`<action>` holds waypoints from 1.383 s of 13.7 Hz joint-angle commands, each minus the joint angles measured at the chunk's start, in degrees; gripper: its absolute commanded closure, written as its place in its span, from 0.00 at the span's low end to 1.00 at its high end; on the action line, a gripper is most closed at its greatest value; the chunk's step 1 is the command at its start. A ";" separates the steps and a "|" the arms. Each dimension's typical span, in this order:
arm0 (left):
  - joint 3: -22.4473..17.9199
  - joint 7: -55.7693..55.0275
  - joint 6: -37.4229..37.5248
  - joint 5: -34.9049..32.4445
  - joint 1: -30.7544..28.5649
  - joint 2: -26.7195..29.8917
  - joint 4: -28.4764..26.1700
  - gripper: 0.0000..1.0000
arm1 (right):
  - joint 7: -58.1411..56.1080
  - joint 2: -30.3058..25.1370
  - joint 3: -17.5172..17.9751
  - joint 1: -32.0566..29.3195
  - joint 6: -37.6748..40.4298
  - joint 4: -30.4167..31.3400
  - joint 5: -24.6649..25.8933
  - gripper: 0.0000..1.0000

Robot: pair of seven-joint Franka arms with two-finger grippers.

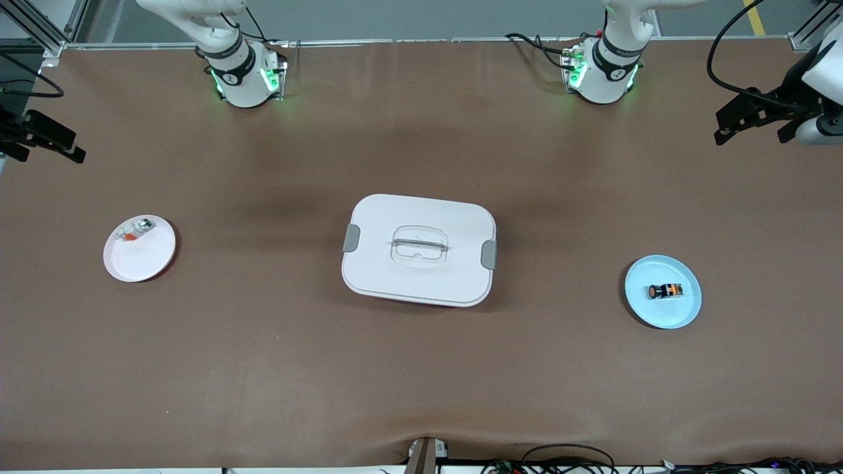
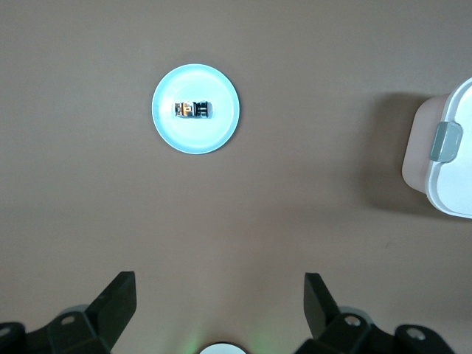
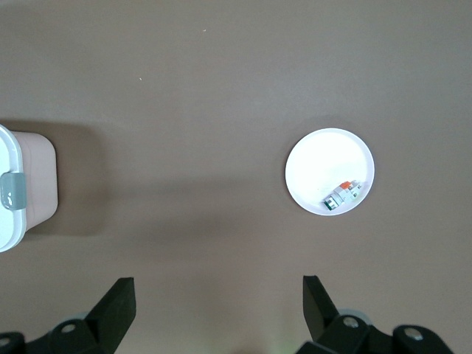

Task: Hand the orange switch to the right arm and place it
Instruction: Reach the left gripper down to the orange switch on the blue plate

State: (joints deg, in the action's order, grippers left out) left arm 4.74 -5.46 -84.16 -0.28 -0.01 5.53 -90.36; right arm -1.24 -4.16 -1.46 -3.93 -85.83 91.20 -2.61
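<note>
both arms wait high; left tool (image 2: 220, 291), right tool (image 3: 219, 291) agape.

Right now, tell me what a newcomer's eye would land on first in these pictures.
First, the big white lidded box with grey latches in the middle of the brown table. Next, the light blue plate toward the left arm's end, with the orange switch lying on it, and the white plate toward the right arm's end, holding a small silver-white part. The left gripper and right gripper wait open at the table's ends.
</note>
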 commanded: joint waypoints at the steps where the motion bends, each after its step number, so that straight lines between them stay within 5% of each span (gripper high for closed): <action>1: 0.00 0.63 0.67 -0.25 -0.08 -0.52 1.24 0.00 | -0.78 -1.47 0.05 -0.55 -0.40 1.44 -0.64 0.00; 7: -0.09 0.63 -0.64 -0.68 -1.30 -3.67 0.63 0.00 | -2.01 -1.47 -0.03 -0.73 -0.22 1.44 -0.64 0.00; 14: -0.17 3.88 -26.36 -1.12 -5.79 -8.15 -16.23 0.00 | -2.01 -1.47 -0.03 -0.73 -0.31 1.44 -0.64 0.00; 19: 0.00 10.03 -39.74 -2.27 -9.83 -19.57 -17.39 0.00 | -2.01 -1.38 -0.03 -0.73 -0.31 1.44 -0.64 0.00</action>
State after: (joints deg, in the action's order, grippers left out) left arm 4.43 3.15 -120.13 -1.37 -8.86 -10.42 -108.22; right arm -2.54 -4.16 -1.81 -3.93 -85.83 91.34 -2.61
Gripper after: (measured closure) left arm 0.000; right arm 0.000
